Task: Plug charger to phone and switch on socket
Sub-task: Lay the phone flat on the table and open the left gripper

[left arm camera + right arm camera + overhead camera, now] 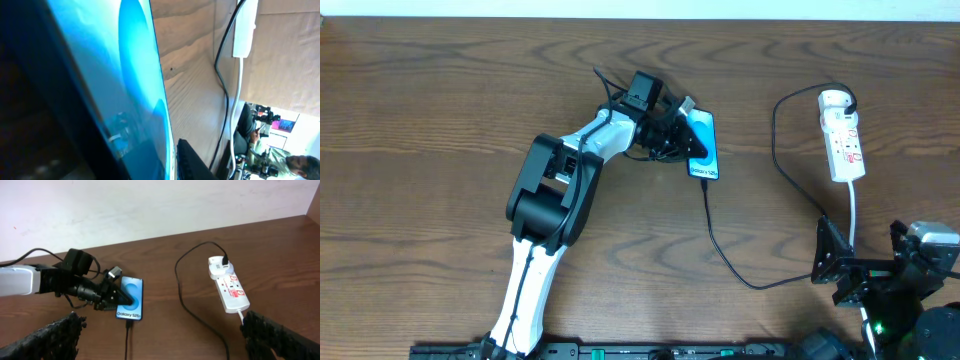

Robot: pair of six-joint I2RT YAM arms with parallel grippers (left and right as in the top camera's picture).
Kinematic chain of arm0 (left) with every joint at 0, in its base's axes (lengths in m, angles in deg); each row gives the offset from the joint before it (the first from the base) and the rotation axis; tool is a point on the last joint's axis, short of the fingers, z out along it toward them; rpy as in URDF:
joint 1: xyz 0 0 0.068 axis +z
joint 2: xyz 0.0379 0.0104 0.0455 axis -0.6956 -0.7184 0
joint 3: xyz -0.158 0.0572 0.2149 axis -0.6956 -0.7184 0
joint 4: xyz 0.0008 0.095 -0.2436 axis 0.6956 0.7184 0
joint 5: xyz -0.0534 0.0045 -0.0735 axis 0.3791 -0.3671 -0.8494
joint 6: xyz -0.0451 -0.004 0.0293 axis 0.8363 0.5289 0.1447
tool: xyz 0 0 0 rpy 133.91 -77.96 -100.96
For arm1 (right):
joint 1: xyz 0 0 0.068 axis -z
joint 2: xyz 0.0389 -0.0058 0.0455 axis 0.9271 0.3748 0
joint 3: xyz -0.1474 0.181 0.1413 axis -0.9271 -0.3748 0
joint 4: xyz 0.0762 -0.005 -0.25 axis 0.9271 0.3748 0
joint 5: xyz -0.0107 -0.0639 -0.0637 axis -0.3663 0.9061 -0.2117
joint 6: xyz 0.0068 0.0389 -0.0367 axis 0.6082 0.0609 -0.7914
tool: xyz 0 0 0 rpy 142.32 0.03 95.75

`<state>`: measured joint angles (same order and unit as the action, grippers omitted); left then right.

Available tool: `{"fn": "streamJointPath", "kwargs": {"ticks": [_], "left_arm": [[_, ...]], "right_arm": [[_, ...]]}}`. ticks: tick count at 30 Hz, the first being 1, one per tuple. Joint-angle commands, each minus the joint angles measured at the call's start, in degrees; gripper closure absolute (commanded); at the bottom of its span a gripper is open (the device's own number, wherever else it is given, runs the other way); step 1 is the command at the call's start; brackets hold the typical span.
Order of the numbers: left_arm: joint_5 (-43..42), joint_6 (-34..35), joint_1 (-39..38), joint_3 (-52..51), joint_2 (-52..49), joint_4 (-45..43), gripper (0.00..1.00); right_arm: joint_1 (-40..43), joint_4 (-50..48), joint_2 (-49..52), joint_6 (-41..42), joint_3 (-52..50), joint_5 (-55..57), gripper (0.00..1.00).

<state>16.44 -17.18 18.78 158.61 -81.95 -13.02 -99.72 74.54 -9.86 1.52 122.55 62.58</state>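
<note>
1. The power strip lies ahead of the right pincer, a little to its right-finger side and well apart from it. The strip's long axis runs roughly away from the pincer. Its white cord leaves the nearer end and trails back toward the pincer.
2. The right pincer is spread as wide as it goes, with nothing between its fingers. It sits high at the table's near edge and faces across the wood toward the wall.
3. The right arm is clearly the nearer one to the strip. The left arm is folded at the elbow, its forearm reaching out to the phone, and the strip lies far beyond its tips.
4. The phone is screen up, between the tips of the left pincer, one of them over its screen. Those tips are parted a little and opening.
5. The charger meets the phone's short end below the "Galaxy" lettering and looks seated there. It loops across in front of the right pincer, then curves to a black plug at the strip's far end.
6. The switch seems to be the step left. Red marks show on the strip, but on or off cannot be read. The right pincer would need to travel forward along the strip's axis and press down.
</note>
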Motion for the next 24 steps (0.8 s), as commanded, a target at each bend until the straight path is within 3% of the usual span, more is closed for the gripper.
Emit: {"fn": "streamJointPath", "kwargs": {"ticks": [1, 9, 18, 24], "left_arm": [[0.6, -1.0, -0.2, -0.3, -0.6, -0.1, 0.77], [7.2, -1.0, -0.2, -0.3, -0.6, 2.1, 0.70], [21.0, -1.0, -0.2, -0.3, -0.6, 8.3, 0.63], [22.3, -3.1, -0.2, -0.3, -0.5, 8.7, 0.58]], "right_arm": [[0.2, 0.0, 0.4, 0.6, -0.4, 0.7, 0.01], [0.2, 0.0, 0.4, 0.6, -0.4, 0.7, 0.01], [0.2, 0.0, 0.4, 0.6, -0.4, 0.9, 0.01], [0.2, 0.0, 0.4, 0.6, -0.4, 0.9, 0.01]]}}
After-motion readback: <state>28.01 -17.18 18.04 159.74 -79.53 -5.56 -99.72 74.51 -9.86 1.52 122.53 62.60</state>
